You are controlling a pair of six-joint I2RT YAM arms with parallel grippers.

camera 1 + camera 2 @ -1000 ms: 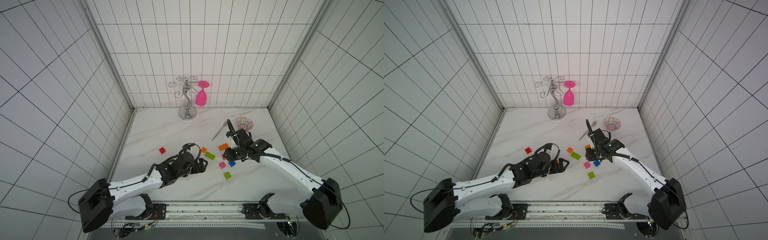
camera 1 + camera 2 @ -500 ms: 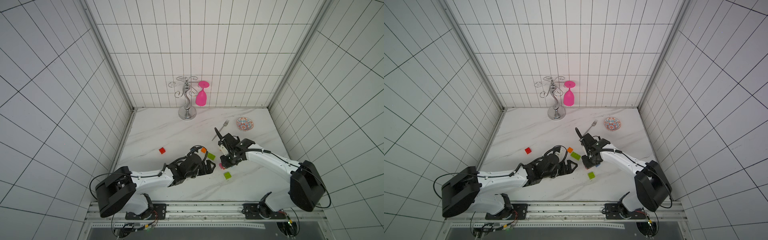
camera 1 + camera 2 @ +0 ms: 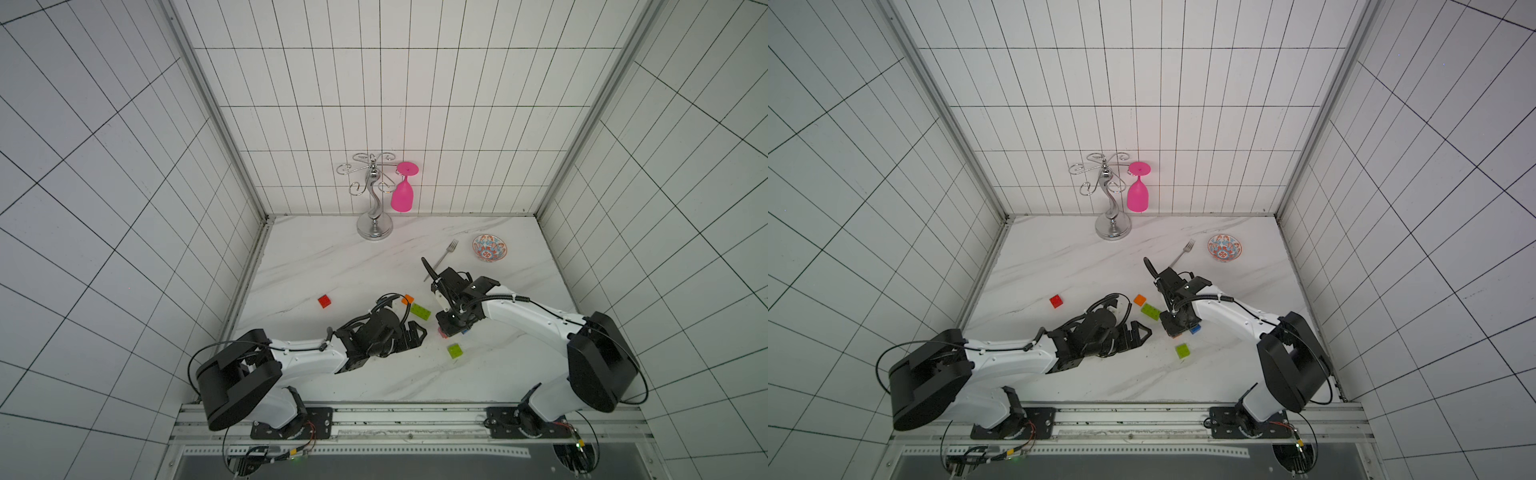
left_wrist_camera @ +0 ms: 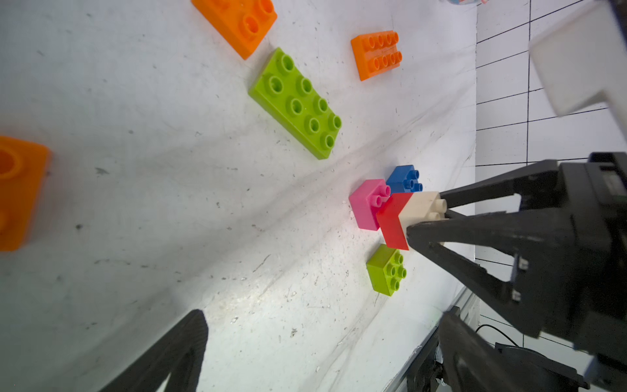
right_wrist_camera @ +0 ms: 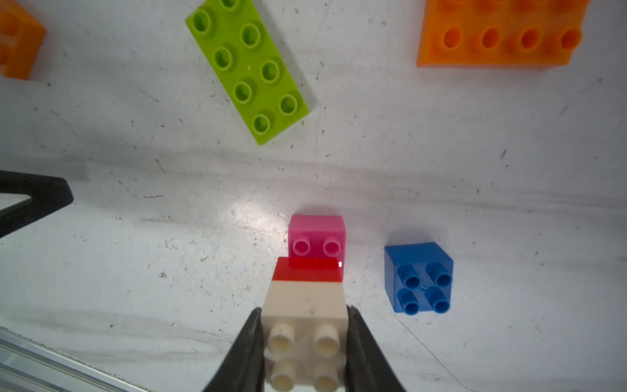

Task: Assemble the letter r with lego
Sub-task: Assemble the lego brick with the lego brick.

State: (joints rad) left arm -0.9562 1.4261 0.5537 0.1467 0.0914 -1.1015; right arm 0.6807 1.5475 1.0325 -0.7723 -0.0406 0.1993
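Note:
My right gripper point(image 5: 305, 315) is shut on a cream brick point(image 5: 305, 300) that has a red brick point(image 5: 307, 269) stuck beneath it. This stack hangs over the near half of a pink brick point(image 5: 317, 234); whether they touch I cannot tell. Beside them on the table lie a blue brick point(image 5: 419, 276), a long lime brick point(image 5: 247, 68), a long orange brick point(image 5: 498, 34) and a square orange one point(image 3: 407, 299). A small lime square point(image 3: 455, 350) and a lone red square point(image 3: 324, 301) lie apart. My left gripper point(image 3: 415, 332) is open and holds nothing, left of the stack.
A chrome glass stand point(image 3: 374, 208) with a pink glass point(image 3: 402, 195) is at the back wall. A fork point(image 3: 446, 251) and a patterned bowl point(image 3: 489, 248) lie at the back right. The metal rail point(image 3: 374, 415) runs along the table's front edge.
My right gripper has come forward and down with the cream and red stack, ending over the pink brick. The left gripper has edged a little to the right, still open.

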